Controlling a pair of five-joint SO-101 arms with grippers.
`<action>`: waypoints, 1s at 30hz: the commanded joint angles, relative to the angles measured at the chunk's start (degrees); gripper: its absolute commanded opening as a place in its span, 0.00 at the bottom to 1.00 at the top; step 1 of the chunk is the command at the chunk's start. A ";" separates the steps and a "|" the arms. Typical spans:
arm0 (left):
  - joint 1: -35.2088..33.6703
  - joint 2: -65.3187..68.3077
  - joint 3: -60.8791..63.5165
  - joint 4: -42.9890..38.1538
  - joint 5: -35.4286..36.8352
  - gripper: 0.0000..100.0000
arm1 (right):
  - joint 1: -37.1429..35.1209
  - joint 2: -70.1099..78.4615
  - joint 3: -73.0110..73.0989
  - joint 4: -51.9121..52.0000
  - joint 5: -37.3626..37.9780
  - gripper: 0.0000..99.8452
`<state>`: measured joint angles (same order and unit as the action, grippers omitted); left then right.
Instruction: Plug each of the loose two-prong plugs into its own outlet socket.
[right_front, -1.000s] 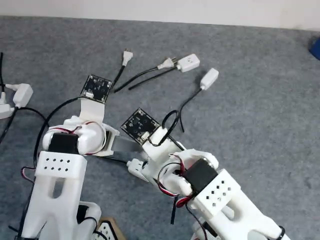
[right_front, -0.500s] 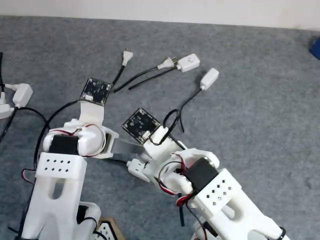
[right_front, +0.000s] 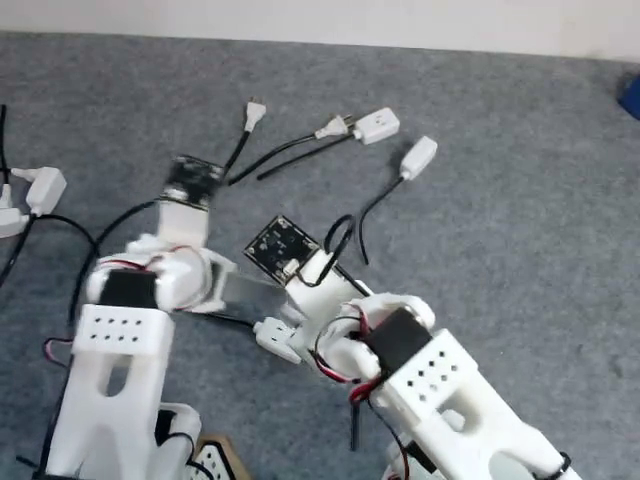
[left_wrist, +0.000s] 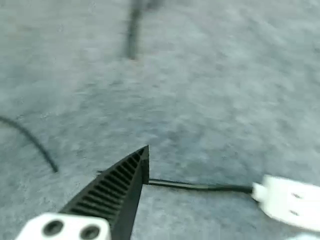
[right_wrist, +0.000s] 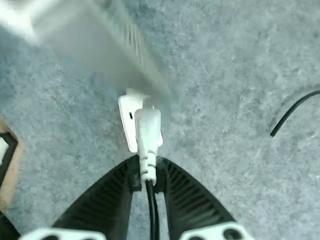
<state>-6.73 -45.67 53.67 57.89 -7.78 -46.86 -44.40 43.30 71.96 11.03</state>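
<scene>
tabletop: grey cloth, felt-like, matt, rough nap
arms: white plastic, matt
right tool: black plastic, ribbed, matt
plug: white plastic, smooth, faint sheen
cord: black, smooth sheath

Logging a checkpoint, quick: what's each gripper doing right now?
Left gripper: open, holding nothing.
Right gripper: closed, holding the white plug.

The high camera looks down over the left arm and right arm; both wrist cameras hang close above that same grey tabletop.
</scene>
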 joint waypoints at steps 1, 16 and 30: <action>-5.23 -0.04 0.04 -3.34 0.18 0.55 | 1.10 8.13 -4.70 1.27 0.53 0.01; -15.52 -0.40 10.24 -14.59 0.35 0.55 | 0.66 48.04 -53.41 29.14 -7.82 0.01; -20.35 -0.13 10.77 -14.59 -0.09 0.55 | -7.16 39.78 -38.81 27.74 40.70 0.01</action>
<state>-25.54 -45.67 64.92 44.18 -7.78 -53.63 2.11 1.63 99.74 36.53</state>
